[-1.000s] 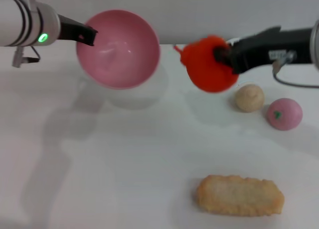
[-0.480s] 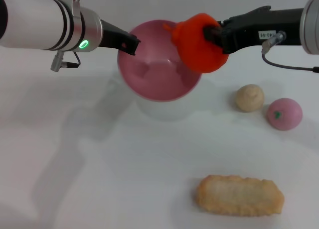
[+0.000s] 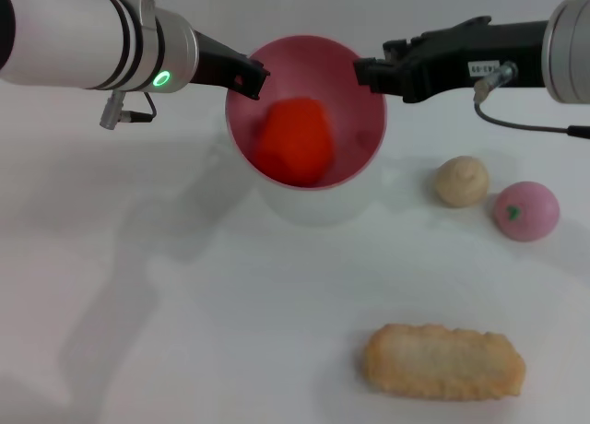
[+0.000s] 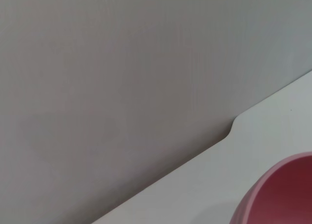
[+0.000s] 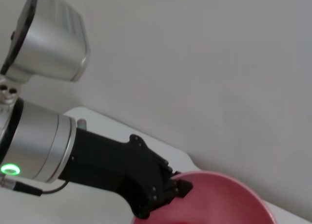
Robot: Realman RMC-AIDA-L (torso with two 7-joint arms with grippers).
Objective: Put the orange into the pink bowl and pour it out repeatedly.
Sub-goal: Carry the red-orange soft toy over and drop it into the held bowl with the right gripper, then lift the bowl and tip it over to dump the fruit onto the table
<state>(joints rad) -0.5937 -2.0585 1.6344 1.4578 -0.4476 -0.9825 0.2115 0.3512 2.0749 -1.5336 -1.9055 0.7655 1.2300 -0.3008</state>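
The pink bowl (image 3: 358,136) hangs above the white table, opening tilted toward me. My left gripper (image 3: 251,78) is shut on its left rim. The orange (image 3: 295,143) lies loose inside the bowl. My right gripper (image 3: 371,74) is open and empty at the bowl's upper right rim, just clear of the orange. The bowl's rim shows in the left wrist view (image 4: 285,192). The right wrist view shows the bowl (image 5: 222,197) with the left gripper (image 5: 168,191) clamped on its edge.
A beige lumpy ball (image 3: 461,180) and a pink ball with a green mark (image 3: 525,210) lie on the table at the right. A breaded oblong toy food (image 3: 442,361) lies near the front. A grey wall stands behind the table.
My right gripper has let go of the orange, which dropped into the bowl. The left arm brought the bowl rightward under it and now holds it still.
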